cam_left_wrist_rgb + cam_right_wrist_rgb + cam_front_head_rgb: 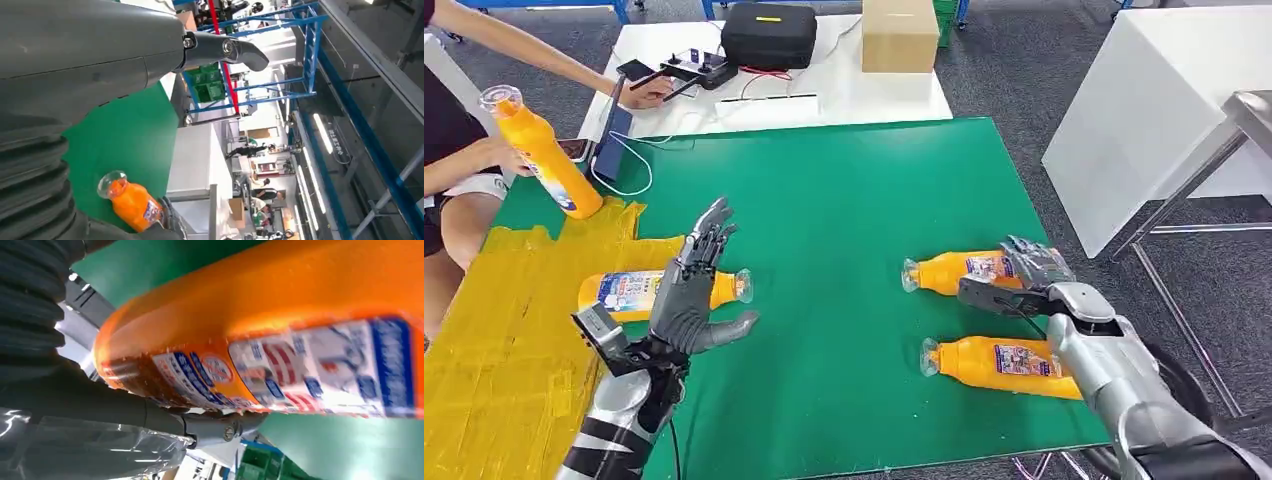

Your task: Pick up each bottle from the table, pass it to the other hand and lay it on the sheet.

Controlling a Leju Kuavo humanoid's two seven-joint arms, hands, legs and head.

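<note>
Right hand [1024, 275] wraps the far orange bottle [954, 271]; lift it level toward your spread, empty left hand [692, 290]

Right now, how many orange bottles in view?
4. One standing on the table at far left, one lying behind the left hand, one at the right hand, one nearer on the green mat.

Both arms are silver with dark joints and a thin black cable. The left hand [692, 290] is grey with darker fingers. The right hand [1024, 278] wears clear, crinkled plastic over its fingers.
</note>
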